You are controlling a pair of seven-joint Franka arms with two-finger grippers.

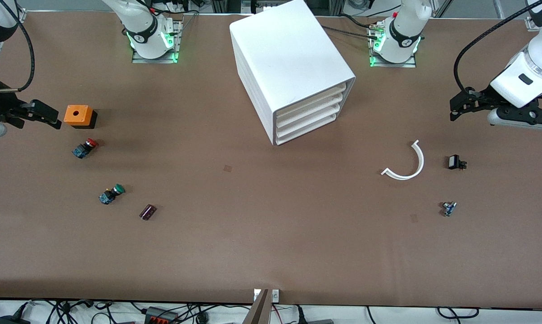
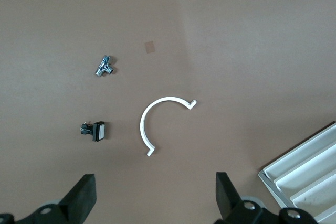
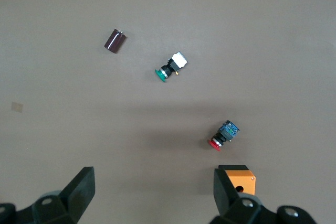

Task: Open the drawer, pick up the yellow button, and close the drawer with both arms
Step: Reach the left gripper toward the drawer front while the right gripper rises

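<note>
The white box cabinet [image 1: 289, 58] stands at the middle of the table, toward the robots' bases. Its four tray drawers are all pushed in, and the topmost drawer [image 1: 318, 96] is shut. A corner of the drawer fronts shows in the left wrist view [image 2: 307, 169]. The yellow-orange capped button is not in view. My left gripper [image 1: 467, 105] hangs open and empty over the left arm's end of the table [image 2: 155, 203]. My right gripper [image 1: 37, 114] hangs open and empty over the right arm's end, beside an orange box [image 3: 155, 198].
By the right gripper lie an orange box [image 1: 78, 115] [image 3: 239, 177], a red-capped button [image 1: 85, 148], a green-capped button [image 1: 111, 194] and a dark cylinder [image 1: 147, 212]. Toward the left arm's end lie a white curved strip [image 1: 408, 164], a small black part [image 1: 455, 162] and a metal fitting [image 1: 449, 208].
</note>
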